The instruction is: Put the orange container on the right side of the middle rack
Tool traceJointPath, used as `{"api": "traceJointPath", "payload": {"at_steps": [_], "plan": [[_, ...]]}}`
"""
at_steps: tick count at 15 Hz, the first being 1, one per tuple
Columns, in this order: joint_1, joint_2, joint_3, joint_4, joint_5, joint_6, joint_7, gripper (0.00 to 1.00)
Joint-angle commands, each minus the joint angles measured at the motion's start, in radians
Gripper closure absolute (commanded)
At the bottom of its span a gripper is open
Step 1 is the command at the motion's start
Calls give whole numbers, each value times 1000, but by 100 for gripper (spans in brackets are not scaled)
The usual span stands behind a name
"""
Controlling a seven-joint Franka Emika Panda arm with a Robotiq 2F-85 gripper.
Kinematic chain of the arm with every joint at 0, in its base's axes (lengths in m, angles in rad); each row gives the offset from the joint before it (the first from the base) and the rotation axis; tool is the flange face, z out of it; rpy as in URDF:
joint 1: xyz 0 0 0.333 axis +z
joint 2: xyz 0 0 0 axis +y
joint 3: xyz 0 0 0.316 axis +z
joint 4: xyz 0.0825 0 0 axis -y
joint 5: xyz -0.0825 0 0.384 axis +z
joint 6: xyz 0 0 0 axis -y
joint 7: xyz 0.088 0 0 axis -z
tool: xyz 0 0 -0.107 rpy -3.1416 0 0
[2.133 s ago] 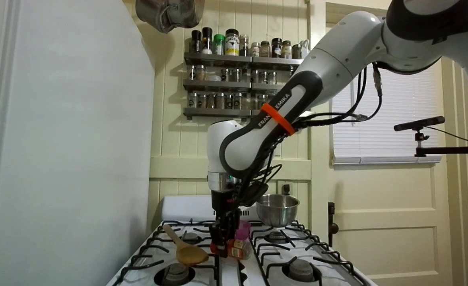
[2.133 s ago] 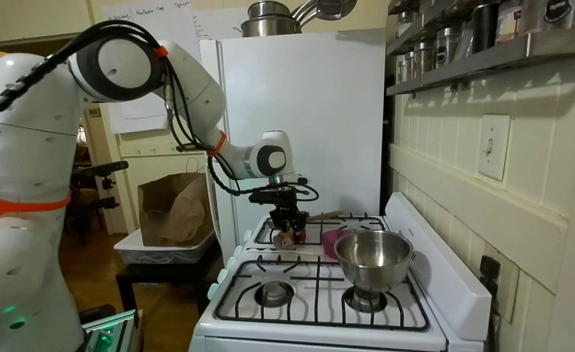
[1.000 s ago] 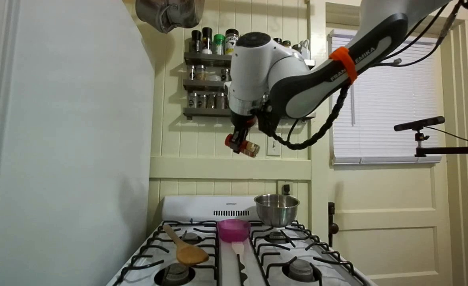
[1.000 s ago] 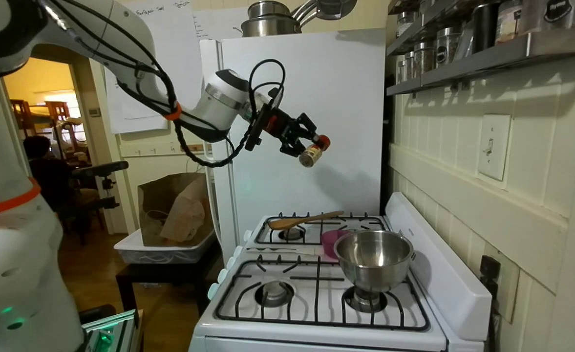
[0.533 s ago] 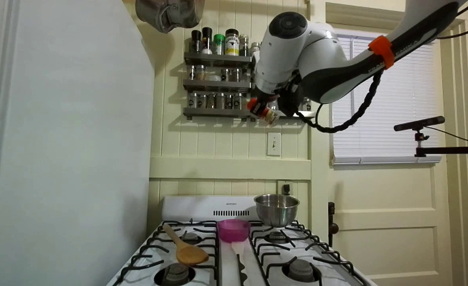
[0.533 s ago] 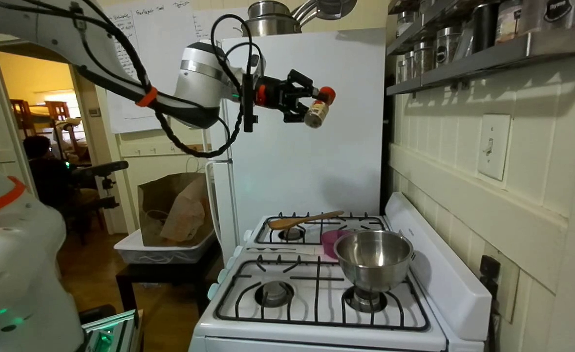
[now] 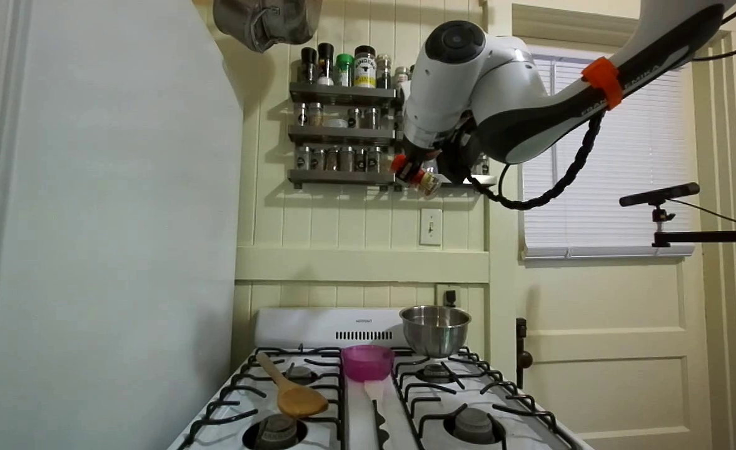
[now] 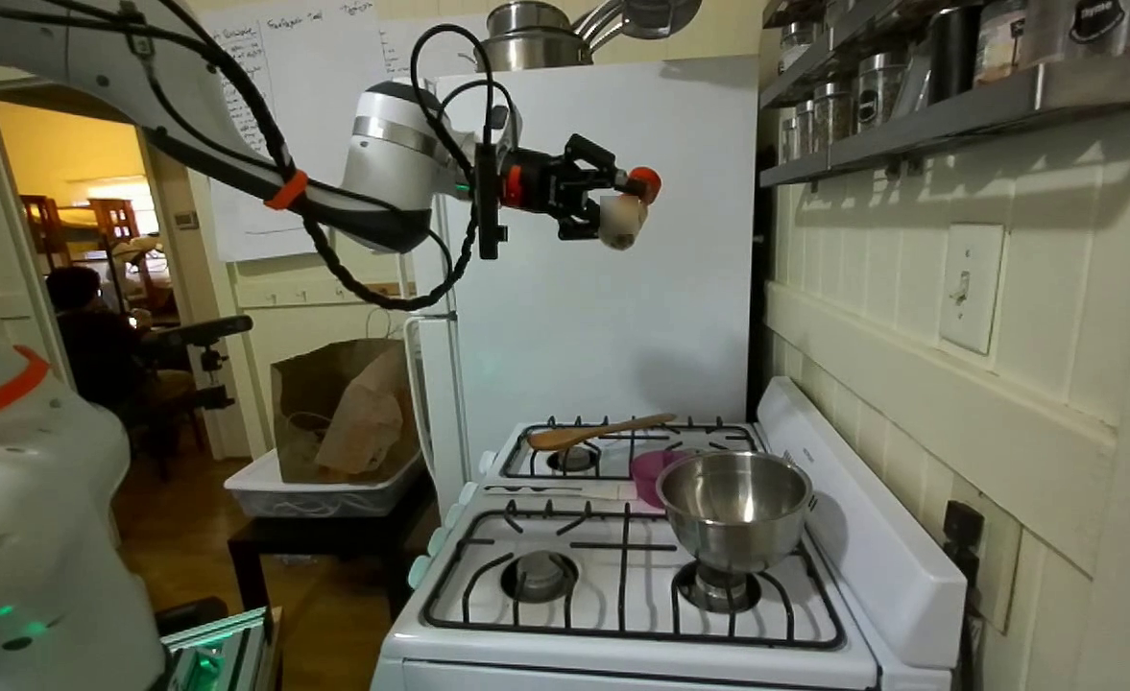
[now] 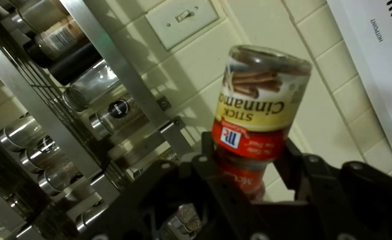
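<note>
the container (image 9: 259,106) is between the fingers (image 9: 290,163) above the stove (image 7: 359,431), the cup (image 7: 368,365) between spoon (image 7: 302,401) and bowl (image 7: 435,334).

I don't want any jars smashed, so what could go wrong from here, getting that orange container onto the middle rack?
The orange container is held tilted in the gripper, so it could topple on release unless it's straightened first. Jars stand along the middle rack, and a nudge might knock one down. In an exterior view the gripper appears in front of the lower rack, so it may clip that edge going up.
</note>
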Motion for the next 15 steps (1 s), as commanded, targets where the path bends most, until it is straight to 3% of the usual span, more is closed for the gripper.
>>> {"api": "traceJointPath", "payload": {"at_steps": [1,7,12,15], "plan": [[-18,-17,-16,-13,-64,-14,79,78],[-62,-81,-99,5,-247,30,235,78],[-51,-74,-185,116,-446,143,231,78],[-53,-33,-233,204,-502,190,232,78]]}}
